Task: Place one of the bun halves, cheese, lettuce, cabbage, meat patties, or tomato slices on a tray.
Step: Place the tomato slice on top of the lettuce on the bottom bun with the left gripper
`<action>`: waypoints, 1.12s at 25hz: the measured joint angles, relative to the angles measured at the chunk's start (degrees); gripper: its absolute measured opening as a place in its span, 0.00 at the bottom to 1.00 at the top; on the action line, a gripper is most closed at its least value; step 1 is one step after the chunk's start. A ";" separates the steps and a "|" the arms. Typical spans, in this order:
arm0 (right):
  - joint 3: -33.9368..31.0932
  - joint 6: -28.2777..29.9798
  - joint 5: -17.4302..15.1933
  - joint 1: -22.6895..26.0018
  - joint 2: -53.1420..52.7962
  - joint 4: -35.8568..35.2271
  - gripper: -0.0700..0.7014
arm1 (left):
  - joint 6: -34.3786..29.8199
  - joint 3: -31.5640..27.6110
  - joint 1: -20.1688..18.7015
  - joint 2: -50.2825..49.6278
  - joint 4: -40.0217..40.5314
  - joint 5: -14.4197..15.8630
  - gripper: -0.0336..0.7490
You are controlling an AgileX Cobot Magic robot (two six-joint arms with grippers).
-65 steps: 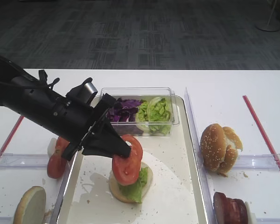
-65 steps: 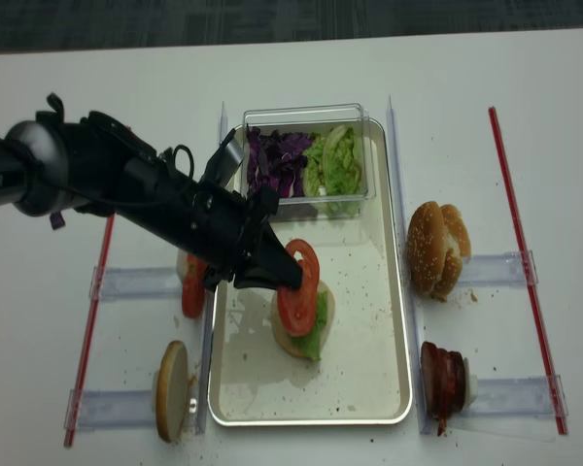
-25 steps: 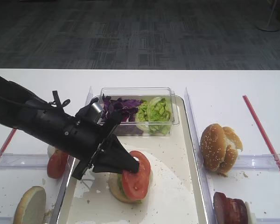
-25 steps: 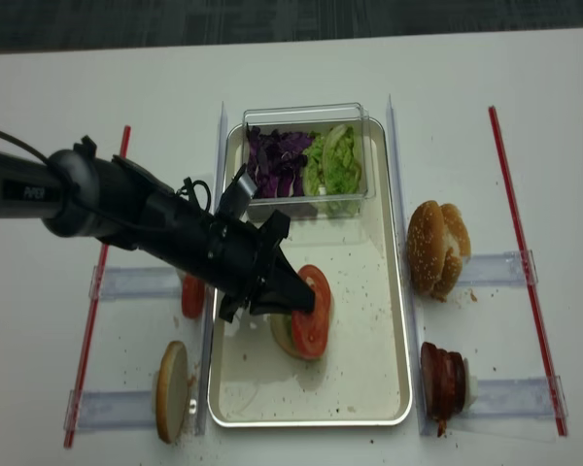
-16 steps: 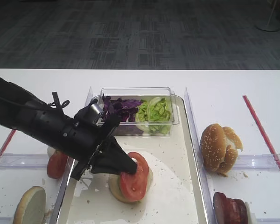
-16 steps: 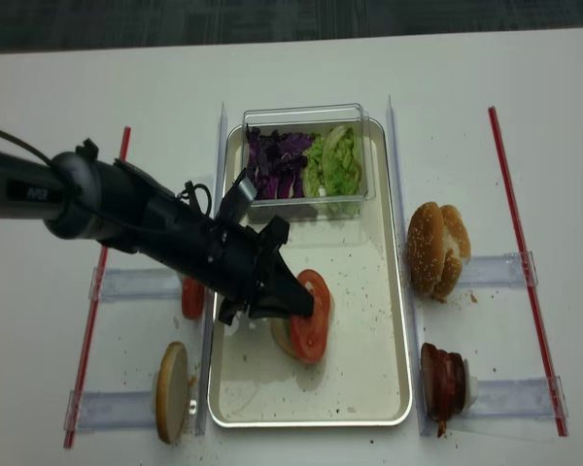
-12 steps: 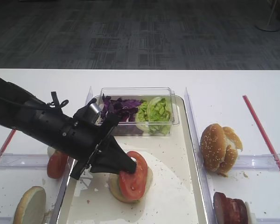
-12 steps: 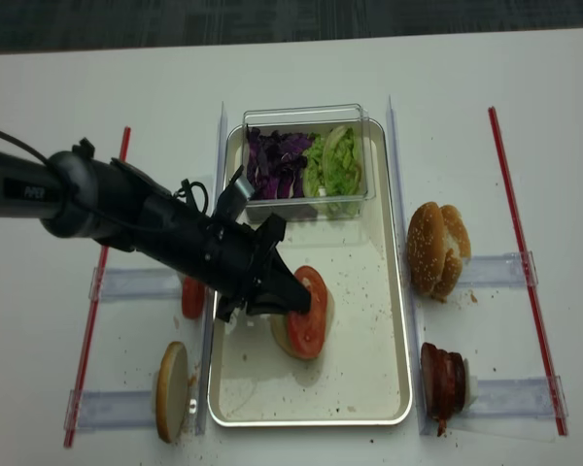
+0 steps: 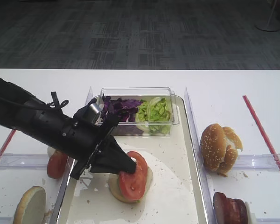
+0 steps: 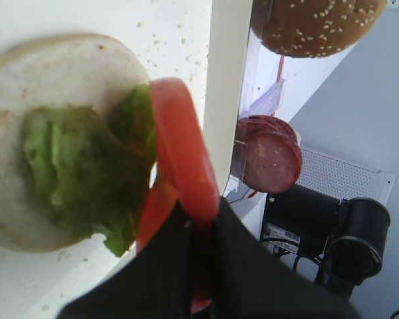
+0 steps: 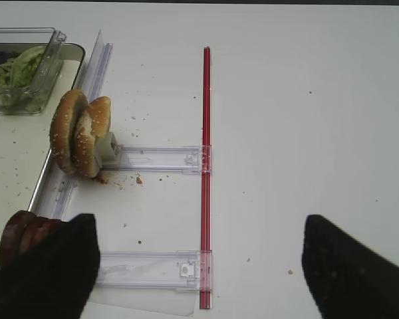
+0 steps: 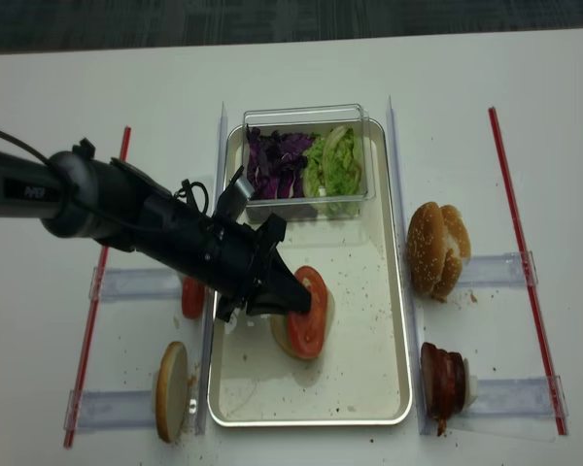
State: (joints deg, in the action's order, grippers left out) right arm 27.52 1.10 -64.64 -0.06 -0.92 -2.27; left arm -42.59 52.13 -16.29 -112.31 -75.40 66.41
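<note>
The left gripper (image 9: 132, 164) is clamped on the edge of a tomato slice (image 9: 133, 176), which leans tilted over the lettuce (image 10: 86, 166) on a bun half (image 10: 46, 80) lying cut face up on the tray (image 9: 186, 186). The slice sits just past the fingertips, toward the tray's middle. The right gripper (image 11: 193, 266) hangs open above the table (image 11: 306, 100). No writing can be read anywhere.

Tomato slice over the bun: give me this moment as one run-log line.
left end effector: shut on tomato slice | slice: tilted over lettuce on bun half in tray | release: not yet
</note>
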 joint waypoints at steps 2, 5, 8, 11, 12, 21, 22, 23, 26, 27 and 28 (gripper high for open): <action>0.00 0.00 0.00 0.00 0.00 0.00 0.91 | 0.00 0.00 0.00 0.00 -0.02 0.00 0.05; 0.00 0.00 0.00 0.00 0.00 0.00 0.91 | 0.00 0.00 0.00 0.00 -0.02 0.00 0.05; 0.00 0.00 0.00 0.00 0.00 0.00 0.91 | 0.00 0.00 0.00 0.00 0.03 0.00 0.05; 0.00 0.00 0.00 0.00 0.00 0.00 0.91 | 0.00 0.00 0.00 0.00 0.12 -0.09 0.05; 0.00 0.00 0.00 0.00 0.00 0.00 0.91 | 0.00 0.00 0.00 0.00 0.12 -0.09 0.06; 0.00 0.00 0.00 0.00 0.00 0.00 0.91 | -2.68 0.00 0.00 0.00 0.17 -2.26 0.21; 0.00 0.00 0.00 0.00 0.00 0.00 0.91 | -2.99 0.00 0.00 0.00 0.17 -2.34 0.23; 0.00 0.00 0.00 0.00 0.00 0.00 0.91 | -3.09 0.00 0.00 0.00 0.17 -2.48 0.25; 0.00 0.00 0.00 0.00 0.00 0.00 0.91 | -3.34 0.00 0.00 0.00 0.17 -3.61 0.32; 0.00 0.00 0.00 0.00 0.00 0.00 0.91 | -3.42 0.00 0.00 0.00 0.17 -3.85 0.34; 0.00 0.00 0.00 0.00 0.00 0.00 0.91 | -3.59 0.00 0.00 0.00 0.17 -4.10 0.36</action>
State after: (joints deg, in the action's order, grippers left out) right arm 27.52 1.10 -64.64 -0.06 -0.92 -2.27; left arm -46.17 52.13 -16.29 -112.31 -75.23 62.31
